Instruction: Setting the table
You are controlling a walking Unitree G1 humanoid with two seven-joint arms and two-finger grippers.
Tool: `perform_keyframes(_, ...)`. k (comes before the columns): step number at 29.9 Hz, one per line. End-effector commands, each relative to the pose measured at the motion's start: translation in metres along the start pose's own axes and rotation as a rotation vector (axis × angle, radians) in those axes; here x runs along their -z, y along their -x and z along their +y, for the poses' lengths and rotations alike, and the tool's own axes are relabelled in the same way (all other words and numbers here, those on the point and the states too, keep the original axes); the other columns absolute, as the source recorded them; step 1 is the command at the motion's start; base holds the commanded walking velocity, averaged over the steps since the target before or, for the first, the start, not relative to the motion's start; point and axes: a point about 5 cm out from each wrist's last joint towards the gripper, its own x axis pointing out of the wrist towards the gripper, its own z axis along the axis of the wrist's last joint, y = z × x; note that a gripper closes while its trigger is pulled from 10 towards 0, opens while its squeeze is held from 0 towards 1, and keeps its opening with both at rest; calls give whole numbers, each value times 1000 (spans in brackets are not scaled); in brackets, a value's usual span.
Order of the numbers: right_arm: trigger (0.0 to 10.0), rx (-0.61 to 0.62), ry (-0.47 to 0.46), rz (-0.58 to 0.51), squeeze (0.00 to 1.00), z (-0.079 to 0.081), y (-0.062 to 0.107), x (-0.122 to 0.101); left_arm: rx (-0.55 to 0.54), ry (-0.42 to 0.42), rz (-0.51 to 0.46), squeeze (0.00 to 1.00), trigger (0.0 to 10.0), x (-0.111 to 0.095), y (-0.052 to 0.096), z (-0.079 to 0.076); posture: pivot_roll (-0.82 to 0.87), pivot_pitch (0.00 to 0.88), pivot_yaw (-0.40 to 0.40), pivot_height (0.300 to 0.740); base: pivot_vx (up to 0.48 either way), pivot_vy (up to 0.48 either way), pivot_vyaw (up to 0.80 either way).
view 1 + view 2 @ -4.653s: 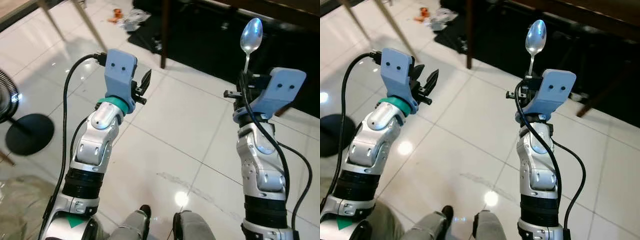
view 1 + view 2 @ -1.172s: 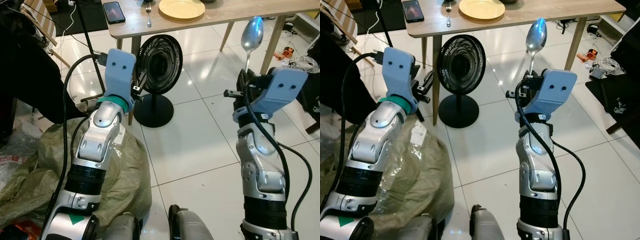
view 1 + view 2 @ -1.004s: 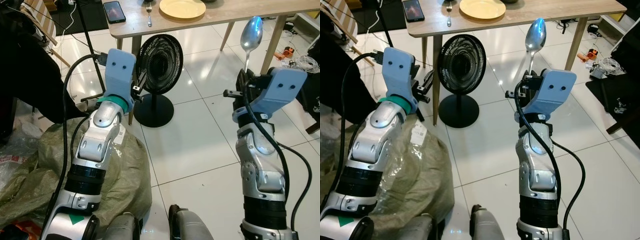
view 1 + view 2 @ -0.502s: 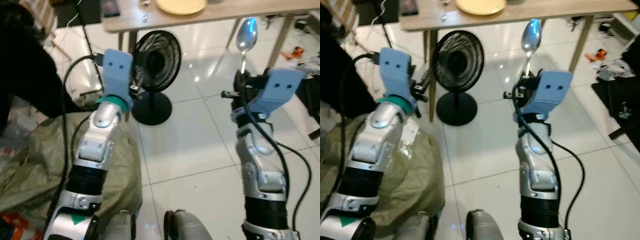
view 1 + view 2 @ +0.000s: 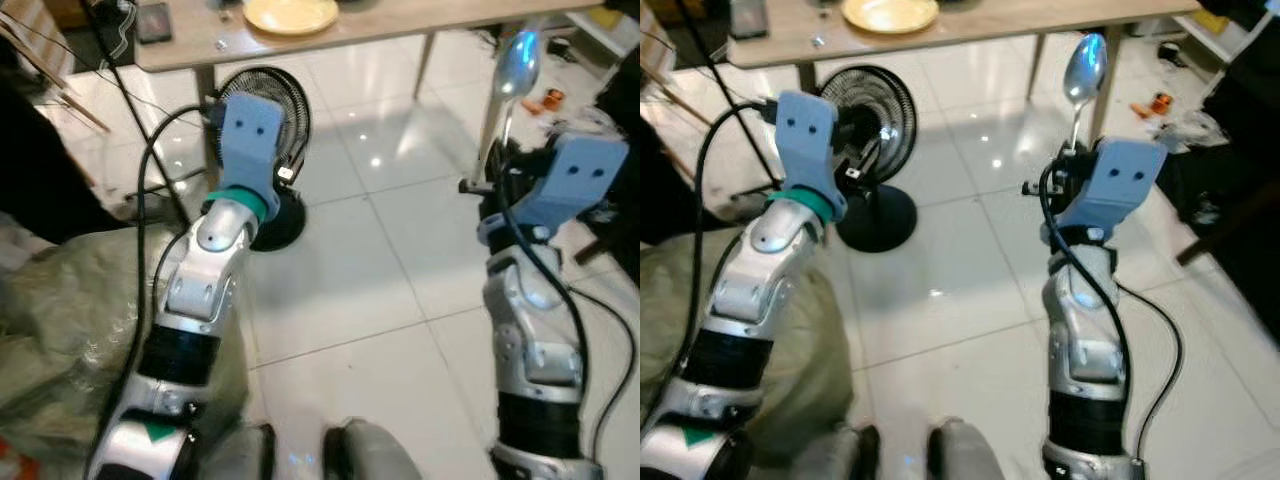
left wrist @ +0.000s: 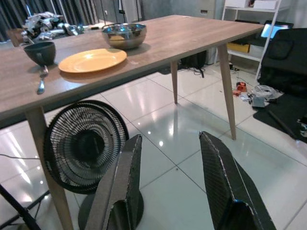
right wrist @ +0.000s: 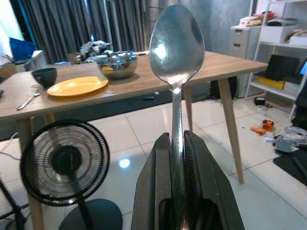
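Shiny metal spoon (image 5: 1083, 68) stands upright in the head views, the right gripper (image 5: 1072, 160) well short of the long wooden table (image 5: 420, 22). The right wrist view shows its black fingers clamped on the handle, so delivery remains. The left wrist view shows the left gripper (image 6: 171, 178) spread wide and empty, facing one yellow plate (image 6: 92, 60), one fork (image 6: 41, 80), two bowls.

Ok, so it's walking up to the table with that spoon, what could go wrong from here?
The right tool pinches the spoon only by its thin handle, standing upright, so a jolt while walking might tilt or drop it. The fan stands on the floor right by the table leg, so a foot or arm could knock it. The empty left tool might bump the table edge.
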Motion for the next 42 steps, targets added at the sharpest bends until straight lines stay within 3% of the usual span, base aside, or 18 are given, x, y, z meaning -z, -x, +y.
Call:
perform_keyframes(1, 10000, -13, -12, 4, 0, 3, 1, 1, -12, -4, 19, 0, 10000, 5, 3, 3, -33, 74, 43, 740, 0, 0, 0)
perform_keyframes(17, 10000, -13, -12, 2, 0, 4, 0, 1, -6, 6, 2, 0, 10000, 3, 3, 3, -33, 73, 45, 740, 31, 0, 0)
perform_keyframes(42, 10000, -1, -15, 1, 0, 2, 1, 0, -26, -13, 20, 0, 10000, 5, 1, 7, -35, 81, 50, 740, 472, 0, 0)
